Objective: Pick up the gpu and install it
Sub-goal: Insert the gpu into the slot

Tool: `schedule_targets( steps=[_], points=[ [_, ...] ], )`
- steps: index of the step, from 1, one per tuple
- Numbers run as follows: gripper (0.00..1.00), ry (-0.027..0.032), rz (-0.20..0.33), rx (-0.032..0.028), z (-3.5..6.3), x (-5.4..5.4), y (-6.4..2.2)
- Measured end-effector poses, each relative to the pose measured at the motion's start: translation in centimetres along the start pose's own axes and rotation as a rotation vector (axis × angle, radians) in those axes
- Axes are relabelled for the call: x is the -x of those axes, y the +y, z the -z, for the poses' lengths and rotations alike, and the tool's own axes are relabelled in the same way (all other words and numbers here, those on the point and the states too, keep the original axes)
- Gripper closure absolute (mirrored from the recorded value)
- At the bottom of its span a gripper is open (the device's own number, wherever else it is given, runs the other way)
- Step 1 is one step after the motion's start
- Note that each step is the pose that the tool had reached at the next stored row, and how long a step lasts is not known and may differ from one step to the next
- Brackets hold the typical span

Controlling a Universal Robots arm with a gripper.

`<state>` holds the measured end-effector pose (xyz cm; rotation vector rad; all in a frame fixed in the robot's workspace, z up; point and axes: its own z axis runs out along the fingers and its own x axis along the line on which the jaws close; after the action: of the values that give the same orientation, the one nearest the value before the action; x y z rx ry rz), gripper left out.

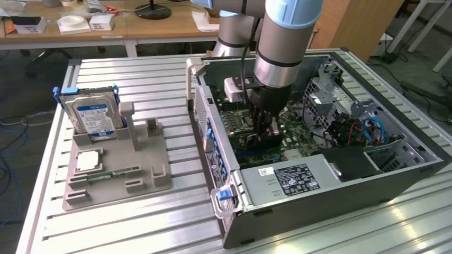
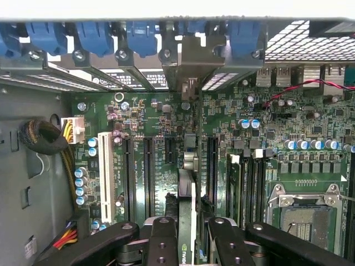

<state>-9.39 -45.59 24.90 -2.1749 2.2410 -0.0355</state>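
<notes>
One concern: jaws pinch the thin green gpu card (image 2: 187, 221) edge-on over the black expansion slots (image 2: 148, 172); keep it square, press evenly.

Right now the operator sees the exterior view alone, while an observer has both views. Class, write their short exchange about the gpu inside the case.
Operator: I see the gripper down inside the computer case. Is it holding anything?
Observer: Yes. In the wrist view the gpu stands edge-on between its fingers.
Operator: Which way does the gpu run?
Observer: Its silver end bracket appears to reach the rear openings under the blue clips.
Operator: What lies beside it on the board?
Observer: Long black slots on both sides, and a white slot farther off.
</notes>
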Motion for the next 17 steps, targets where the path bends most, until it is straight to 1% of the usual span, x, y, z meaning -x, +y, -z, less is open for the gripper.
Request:
schedule_targets(
  steps=[8, 17],
  points=[
    [0.74, -0.0009, 0.000, -0.0003, 0.15, 0.01, -0.01],
    [0.74, 0.0000, 0.000, 0.0000, 0.31, 0.00, -0.01]
  ],
)
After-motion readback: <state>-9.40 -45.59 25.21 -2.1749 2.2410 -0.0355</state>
